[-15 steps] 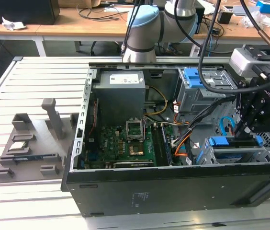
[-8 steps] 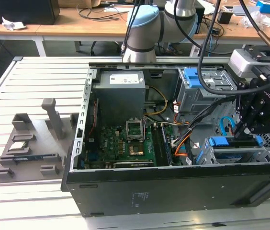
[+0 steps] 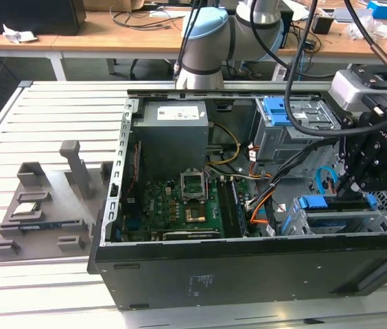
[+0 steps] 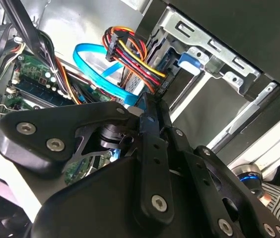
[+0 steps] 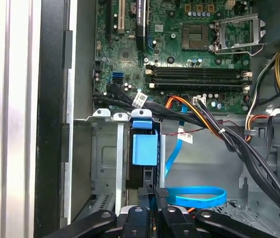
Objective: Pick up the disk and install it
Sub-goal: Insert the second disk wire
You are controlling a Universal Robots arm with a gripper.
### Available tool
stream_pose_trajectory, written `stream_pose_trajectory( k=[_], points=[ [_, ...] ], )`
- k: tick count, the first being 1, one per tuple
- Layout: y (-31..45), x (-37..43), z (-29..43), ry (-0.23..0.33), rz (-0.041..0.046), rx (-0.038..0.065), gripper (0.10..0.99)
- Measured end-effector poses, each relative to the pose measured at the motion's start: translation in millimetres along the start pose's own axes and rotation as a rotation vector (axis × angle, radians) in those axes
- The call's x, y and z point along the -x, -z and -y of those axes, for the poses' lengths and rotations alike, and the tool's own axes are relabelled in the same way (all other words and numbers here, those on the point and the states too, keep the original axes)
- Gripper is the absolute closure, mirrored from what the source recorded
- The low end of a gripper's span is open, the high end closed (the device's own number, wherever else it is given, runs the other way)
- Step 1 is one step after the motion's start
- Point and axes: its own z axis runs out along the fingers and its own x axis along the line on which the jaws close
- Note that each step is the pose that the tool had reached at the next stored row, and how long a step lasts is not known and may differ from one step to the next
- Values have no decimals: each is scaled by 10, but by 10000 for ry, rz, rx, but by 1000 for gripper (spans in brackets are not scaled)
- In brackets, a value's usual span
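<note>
Claw: black, on the arm's wrist, lowered into the open computer case at the exterior view's right. In the first wrist view we see its fingers drawn close together just at the end of the blue caddy; we cannot tell whether they grip it.

Disk: standing on edge in its blue caddy frame within the metal drive cage, its blue tab toward the motherboard. In the exterior view its blue edge lies just below the claw.

Blue data cable: looped beside the claw.

Bundle of red, yellow and black power wires: near the cage.

Motherboard: green, on the case floor, empty processor socket.

Grey fixture tray: on the slatted tabletop, close beside the case.
</note>
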Motion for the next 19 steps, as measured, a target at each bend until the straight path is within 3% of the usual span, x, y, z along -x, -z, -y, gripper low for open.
stream_pose_trajectory(
  k=[7,19],
  points=[
    [-10,-14,-13,0,8,0,925],
    [-31,-14,27,0,11,0,925]
  ],
)
